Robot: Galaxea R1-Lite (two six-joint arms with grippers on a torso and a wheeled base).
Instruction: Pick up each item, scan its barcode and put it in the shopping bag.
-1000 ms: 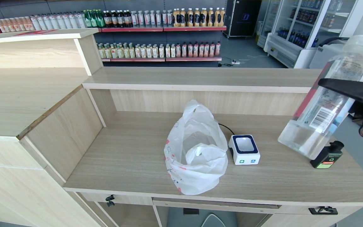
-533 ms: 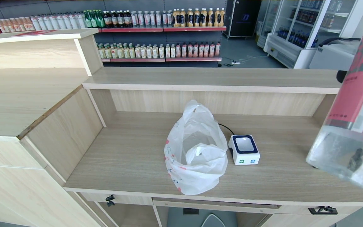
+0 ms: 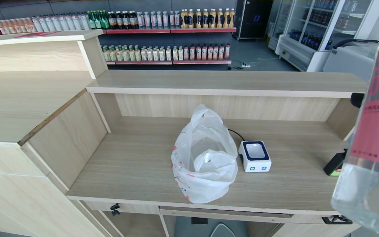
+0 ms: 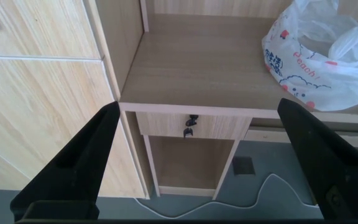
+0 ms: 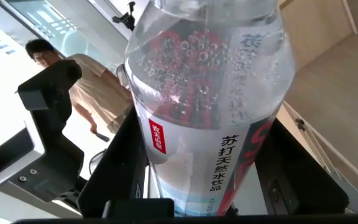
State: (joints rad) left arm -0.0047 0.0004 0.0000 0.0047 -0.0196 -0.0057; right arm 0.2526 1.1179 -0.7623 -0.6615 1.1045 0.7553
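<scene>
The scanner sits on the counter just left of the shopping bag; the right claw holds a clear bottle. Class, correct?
No. Per the head view, the scanner sits on the counter just right of the shopping bag; the right claw holds a clear bottle.

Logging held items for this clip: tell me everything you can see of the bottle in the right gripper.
The bottle is clear plastic and holds a colourless liquid, with bubbles clinging inside. It wears a mostly red label with print. It hangs in the air close to the head camera, at the right end of the wooden counter, roughly upright with a slight lean. The right gripper is shut on it, with a dark finger pressing each side of the body. Nothing else touches it.
</scene>
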